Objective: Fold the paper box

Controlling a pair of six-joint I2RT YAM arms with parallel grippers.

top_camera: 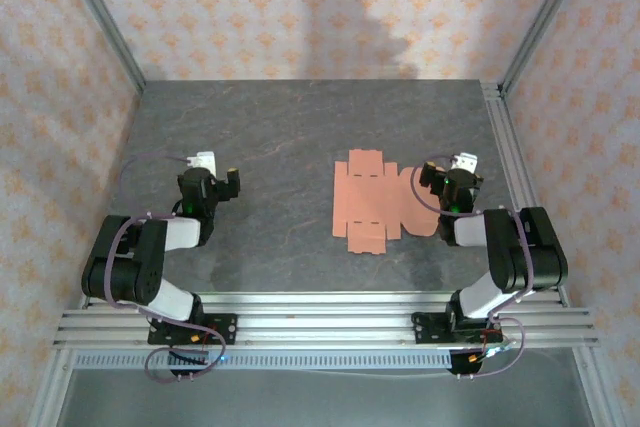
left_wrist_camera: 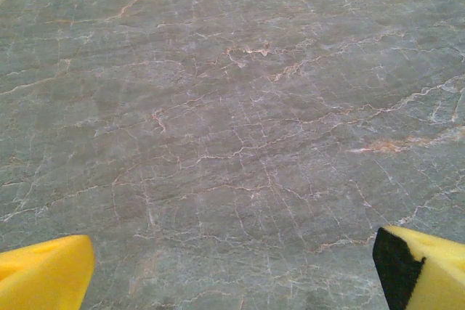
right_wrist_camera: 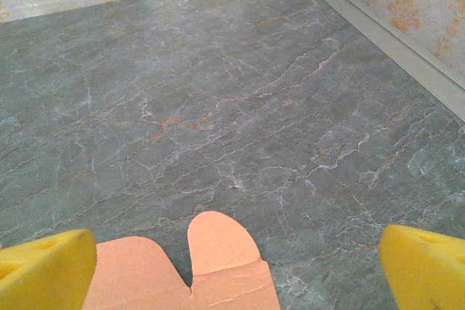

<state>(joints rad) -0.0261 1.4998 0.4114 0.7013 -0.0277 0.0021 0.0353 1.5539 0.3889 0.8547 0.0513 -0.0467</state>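
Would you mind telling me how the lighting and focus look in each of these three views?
Top external: even light on the table, a soft dark shadow on the back wall, the paper box clearly exposed. Left wrist: marble veins sharp, the yellow fingertips slightly soft. Right wrist: the back wall washes out near the top edge, the paper box's rounded flap is crisp.

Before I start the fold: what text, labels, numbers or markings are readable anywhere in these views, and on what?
No readable text in any view.
On the paper box: plain salmon-pink card with creases, no print.
On the table: veined grey surface, no markings.
On the walls: a repeating orange ornament, no letters.
On the left arm and right arm: no label legible on the black housings; anything there is too small to tell.
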